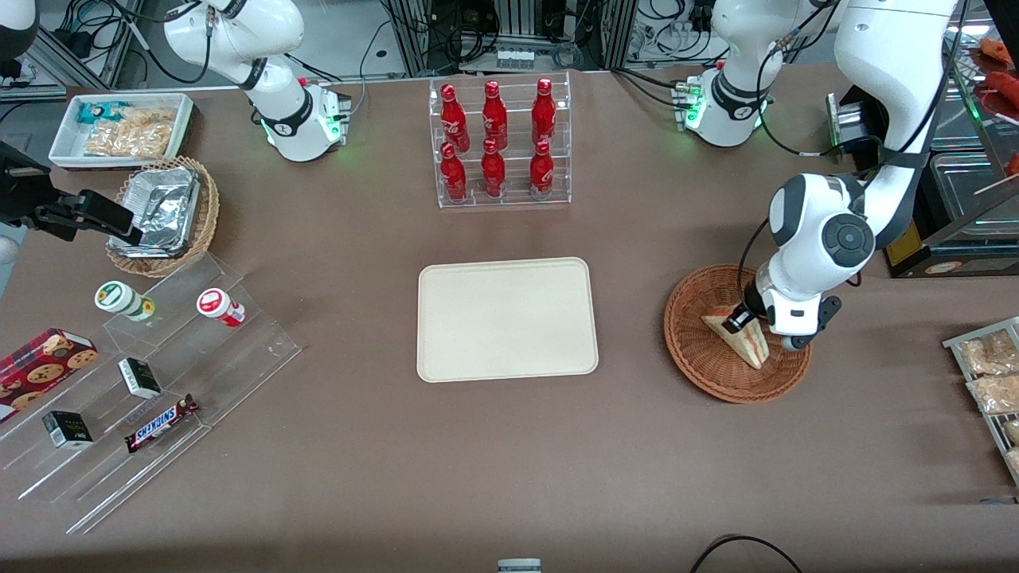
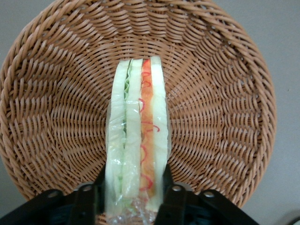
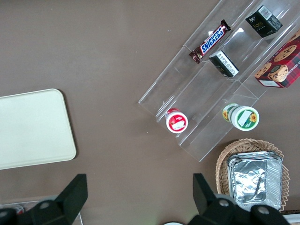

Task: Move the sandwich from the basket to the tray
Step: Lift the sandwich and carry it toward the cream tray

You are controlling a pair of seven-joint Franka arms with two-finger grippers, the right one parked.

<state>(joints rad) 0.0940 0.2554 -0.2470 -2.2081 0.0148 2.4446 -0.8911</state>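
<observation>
The sandwich [image 1: 746,342], a wrapped wedge of white bread with red and green filling, lies in the round reddish-brown wicker basket [image 1: 691,362] toward the working arm's end of the table. My left gripper [image 1: 740,319] is over the basket at the sandwich's wide end. In the left wrist view the two black fingers [image 2: 171,190] press against both bread faces of the sandwich [image 2: 138,131], so the gripper [image 2: 133,190] is shut on it, with the basket [image 2: 56,117] all around. The cream tray [image 1: 506,318] lies flat at the table's middle, bare, and also shows in the right wrist view [image 3: 33,129].
A clear rack of red bottles [image 1: 500,143] stands farther from the front camera than the tray. Toward the parked arm's end are a stepped acrylic shelf with snacks [image 1: 143,374], a tan basket with a foil container [image 1: 163,215] and a white bin [image 1: 119,127]. Snack packets [image 1: 991,374] lie beside the basket.
</observation>
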